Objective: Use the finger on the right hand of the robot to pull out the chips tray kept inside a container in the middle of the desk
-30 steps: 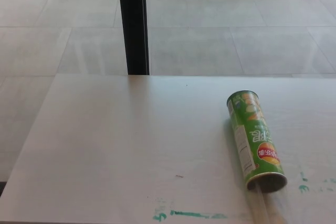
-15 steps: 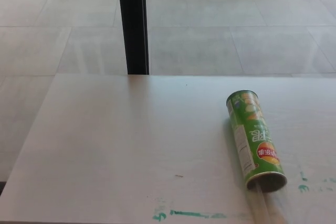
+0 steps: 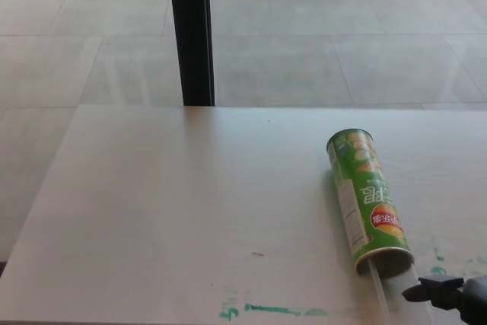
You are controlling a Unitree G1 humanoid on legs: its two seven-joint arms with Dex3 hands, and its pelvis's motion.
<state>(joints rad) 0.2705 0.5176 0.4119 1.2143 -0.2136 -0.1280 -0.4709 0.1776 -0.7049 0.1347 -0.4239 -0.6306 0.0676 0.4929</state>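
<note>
Tiled floor (image 3: 342,28), pale, beyond far edge. Desk (image 3: 175,203), white, green paint smears (image 3: 274,310) along near edge. Black post (image 3: 190,32), upright behind far edge. Green chips container (image 3: 367,199), lying on its side at right, open mouth facing near; clear tray (image 3: 378,288) edge protruding from mouth. Right hand (image 3: 449,294), black, near right corner, just beside mouth; fingers' state cannot tell.
</note>
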